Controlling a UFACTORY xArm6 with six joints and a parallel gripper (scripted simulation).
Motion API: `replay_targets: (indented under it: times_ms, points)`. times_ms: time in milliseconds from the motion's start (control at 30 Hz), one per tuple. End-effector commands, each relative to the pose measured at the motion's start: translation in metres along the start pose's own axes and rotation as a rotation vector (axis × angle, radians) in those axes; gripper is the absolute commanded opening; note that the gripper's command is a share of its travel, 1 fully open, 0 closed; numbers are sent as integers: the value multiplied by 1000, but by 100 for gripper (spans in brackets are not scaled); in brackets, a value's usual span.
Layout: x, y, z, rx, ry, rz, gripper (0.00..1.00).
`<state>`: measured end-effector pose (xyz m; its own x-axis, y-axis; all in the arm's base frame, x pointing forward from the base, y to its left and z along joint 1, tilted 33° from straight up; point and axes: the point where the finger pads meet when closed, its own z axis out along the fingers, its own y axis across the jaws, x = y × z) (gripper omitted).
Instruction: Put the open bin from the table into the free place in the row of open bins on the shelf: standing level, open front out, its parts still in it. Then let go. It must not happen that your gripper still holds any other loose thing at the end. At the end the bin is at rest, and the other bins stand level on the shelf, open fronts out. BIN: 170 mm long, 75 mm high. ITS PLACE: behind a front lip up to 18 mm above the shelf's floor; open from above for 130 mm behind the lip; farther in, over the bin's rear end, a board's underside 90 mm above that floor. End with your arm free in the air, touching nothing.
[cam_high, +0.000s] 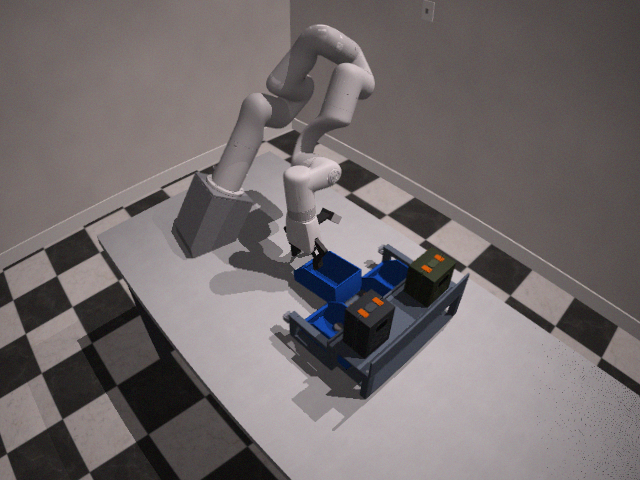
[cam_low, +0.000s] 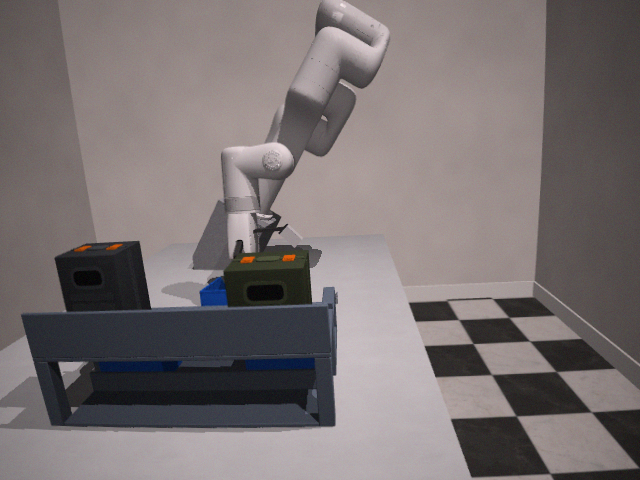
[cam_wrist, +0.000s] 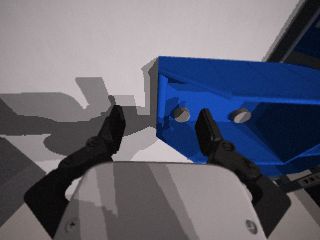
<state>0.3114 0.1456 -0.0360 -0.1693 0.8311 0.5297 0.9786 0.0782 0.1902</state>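
Observation:
The blue open bin (cam_high: 314, 284) (cam_low: 211, 296) (cam_wrist: 235, 81) stands on the table just in front of the shelf (cam_high: 408, 338) (cam_low: 175, 333). Its low front end faces the robot. Two round metal parts (cam_wrist: 181, 114) (cam_wrist: 240, 116) show inside it. My gripper (cam_high: 306, 258) (cam_wrist: 161, 116) is open and empty at the bin's front end; one finger is over the bin's inside, the other outside over the table. The row holds a blue bin (cam_high: 320, 324) at the left and another blue bin (cam_high: 390, 272) at the right, with the free place between them partly hidden.
A dark grey case (cam_high: 367, 325) (cam_low: 103, 279) and an olive green case (cam_high: 429, 279) (cam_low: 268, 279) stand on the shelf's upper board, behind the row's open part. The shelf's side rails (cam_high: 308, 328) rise at both ends. The robot's base stands at the far end of the table.

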Motion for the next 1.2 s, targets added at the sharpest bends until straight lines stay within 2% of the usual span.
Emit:
replay_targets:
  times_ms: [0, 167, 1167]
  points:
    - [0, 1, 0, -2, 0, 0, 100]
    - [0, 1, 10, -2, 0, 0, 100]
    - [0, 1, 13, -2, 0, 0, 100]
